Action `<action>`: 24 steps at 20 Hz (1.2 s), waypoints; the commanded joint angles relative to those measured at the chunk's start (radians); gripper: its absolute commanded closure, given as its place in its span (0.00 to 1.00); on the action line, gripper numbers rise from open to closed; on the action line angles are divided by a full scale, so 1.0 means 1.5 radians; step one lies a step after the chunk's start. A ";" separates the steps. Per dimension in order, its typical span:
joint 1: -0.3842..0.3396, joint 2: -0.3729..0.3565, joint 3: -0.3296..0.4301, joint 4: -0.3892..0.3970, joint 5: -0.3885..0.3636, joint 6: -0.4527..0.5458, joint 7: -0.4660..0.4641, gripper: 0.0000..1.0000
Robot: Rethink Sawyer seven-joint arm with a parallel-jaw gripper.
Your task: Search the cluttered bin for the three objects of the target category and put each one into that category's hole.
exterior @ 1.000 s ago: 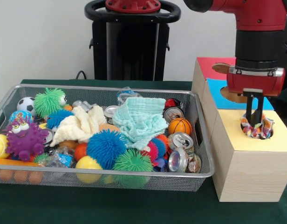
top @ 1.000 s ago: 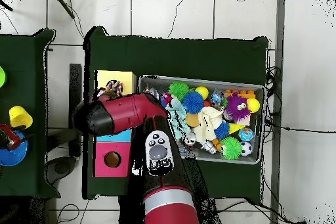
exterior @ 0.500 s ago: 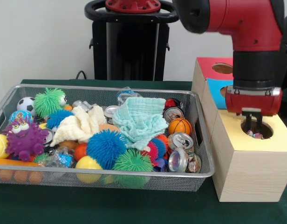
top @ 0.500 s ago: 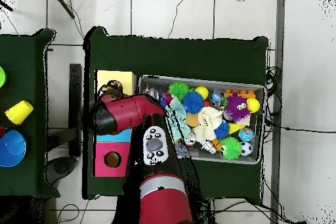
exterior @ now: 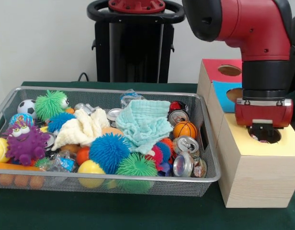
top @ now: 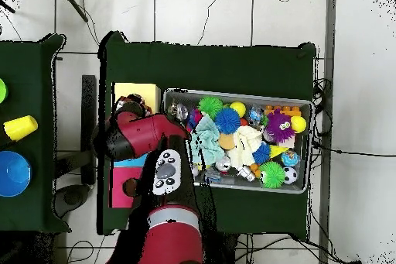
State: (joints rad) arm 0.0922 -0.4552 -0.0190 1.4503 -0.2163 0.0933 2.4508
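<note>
in the front view we see the red and black gripper [exterior: 263,136] sunk into the round hole of the yellow-topped wooden box [exterior: 255,165], so we cannot tell how its jaws stand. the overhead view hides that hole under the red arm [top: 143,134], yet shows most of the wire mesh bin [top: 303,106] of toys beside the box.

Glossy red arm [exterior: 243,24] of rounded shells, with a black cylindrical wrist section [exterior: 267,74] and a thin silver band above a red end block. Seen from overhead, a pale grey oval panel [top: 165,172] with dark round buttons.
</note>
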 commanded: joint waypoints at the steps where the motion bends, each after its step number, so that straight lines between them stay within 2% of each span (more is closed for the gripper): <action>1: 0.026 0.080 -0.057 -0.024 0.009 -0.059 0.073 1.00; 4: 0.015 -0.024 -0.054 0.044 -0.003 0.006 0.055 1.00; 6: -0.014 -0.128 -0.024 0.098 0.004 0.103 0.015 1.00; 7: -0.034 -0.179 -0.001 0.113 0.015 0.181 -0.027 1.00; 11: -0.082 -0.282 0.056 0.124 0.033 0.382 -0.148 1.00; 13: -0.091 -0.318 0.065 0.120 0.021 0.428 -0.189 1.00; 14: -0.107 -0.331 0.084 0.127 0.024 0.450 -0.206 1.00; 17: -0.164 -0.372 0.151 0.163 0.042 0.461 -0.254 1.00; 24: -0.197 -0.371 0.182 0.165 0.002 0.422 -0.225 1.00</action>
State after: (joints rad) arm -0.1681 -0.9797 0.1051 1.5879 -0.1958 0.7136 2.4139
